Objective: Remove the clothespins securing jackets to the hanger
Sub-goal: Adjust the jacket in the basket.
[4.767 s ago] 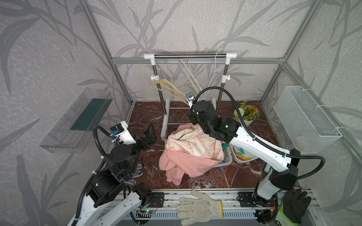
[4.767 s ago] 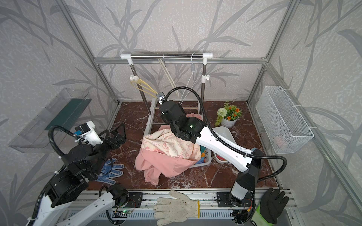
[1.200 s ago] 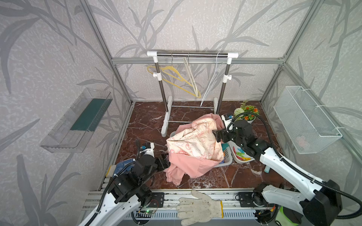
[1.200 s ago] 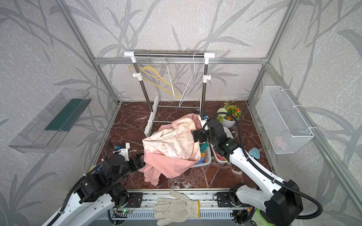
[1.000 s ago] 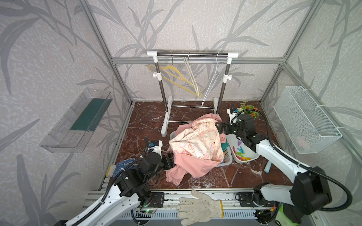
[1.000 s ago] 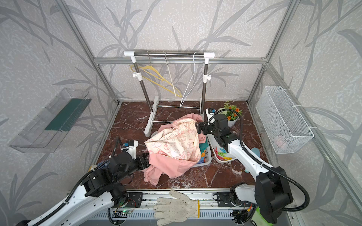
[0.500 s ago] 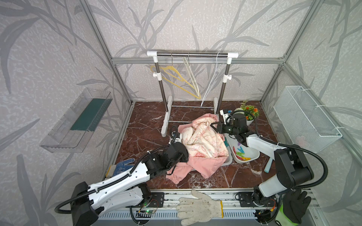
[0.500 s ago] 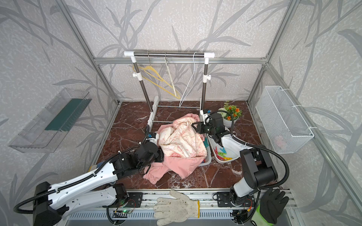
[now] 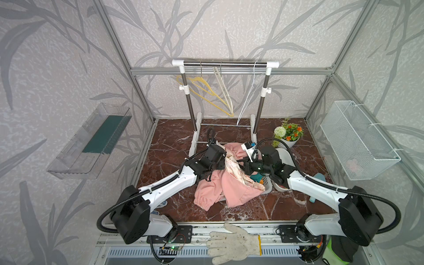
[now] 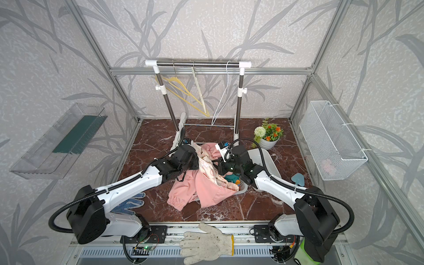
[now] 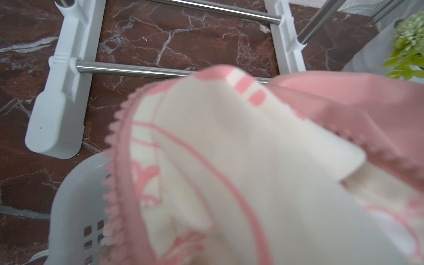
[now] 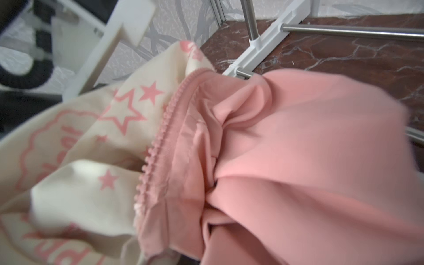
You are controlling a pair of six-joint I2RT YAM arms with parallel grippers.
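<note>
Both grippers press into the pink jacket from opposite sides.

Left gripper [image 9: 223, 158] and right gripper [image 9: 241, 163] meet at the jacket [image 9: 231, 188], which is heaped over a white basket [image 10: 242, 187] in front of the rack [image 9: 226, 64]. The jaws of the left one are hidden in both top views. The right one reads as closed, seemingly on jacket cloth; how wide the left one stands I cannot tell. Only the top views show three bare hangers [image 9: 206, 89] on the rack, a white glove [image 9: 232, 243] on the front rail, and teal fabric [image 10: 231, 178] in the basket. Only the right wrist view shows stars and partial pink lettering, unreadable, on the cream lining [image 12: 87, 142]; both wrist views show the zipper teeth [image 12: 160, 137]. The left wrist view shows the basket wall [image 11: 75, 206] under the lining. No clothespin can be made out.
</note>
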